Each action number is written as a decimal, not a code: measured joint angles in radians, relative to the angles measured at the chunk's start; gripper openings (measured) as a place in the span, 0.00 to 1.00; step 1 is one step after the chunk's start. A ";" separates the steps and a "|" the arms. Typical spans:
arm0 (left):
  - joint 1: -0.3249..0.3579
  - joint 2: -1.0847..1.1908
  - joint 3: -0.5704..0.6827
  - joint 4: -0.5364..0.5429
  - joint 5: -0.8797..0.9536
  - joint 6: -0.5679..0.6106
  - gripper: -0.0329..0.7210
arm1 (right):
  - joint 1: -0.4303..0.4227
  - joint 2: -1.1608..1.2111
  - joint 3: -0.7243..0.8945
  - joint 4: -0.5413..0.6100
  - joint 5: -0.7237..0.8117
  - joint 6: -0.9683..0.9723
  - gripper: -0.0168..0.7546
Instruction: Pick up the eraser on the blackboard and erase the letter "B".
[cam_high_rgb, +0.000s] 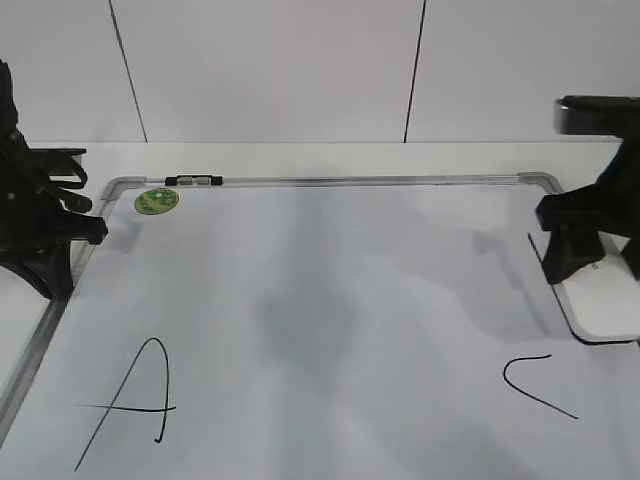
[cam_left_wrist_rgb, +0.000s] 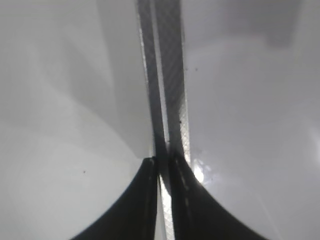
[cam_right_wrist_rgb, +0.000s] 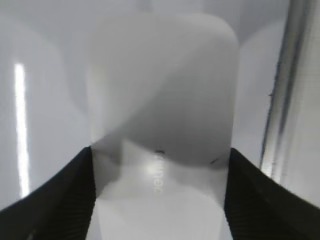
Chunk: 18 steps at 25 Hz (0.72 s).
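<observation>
The blackboard is a white board with a grey frame. A black "A" is at its left and an open "C" at its right. No letter "B" shows; only a faint grey patch lies in the middle. The white eraser is held up over the board's right edge and fills the right wrist view. My right gripper has a finger against each side of it. My left gripper is shut and empty over the board's left frame.
A round green sticker and a dark marker sit at the board's far left corner. The frame strip runs under the left fingers. The board's right frame lies beside the eraser. A white wall stands behind.
</observation>
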 joint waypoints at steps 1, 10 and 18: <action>0.000 0.000 0.000 0.000 0.000 0.000 0.10 | -0.040 0.000 0.000 0.000 0.000 -0.016 0.71; 0.000 0.000 0.000 0.000 0.000 0.000 0.10 | -0.199 0.075 -0.015 0.079 -0.010 -0.183 0.71; 0.022 0.000 0.000 -0.001 0.000 0.000 0.10 | -0.200 0.216 -0.159 0.089 0.026 -0.226 0.71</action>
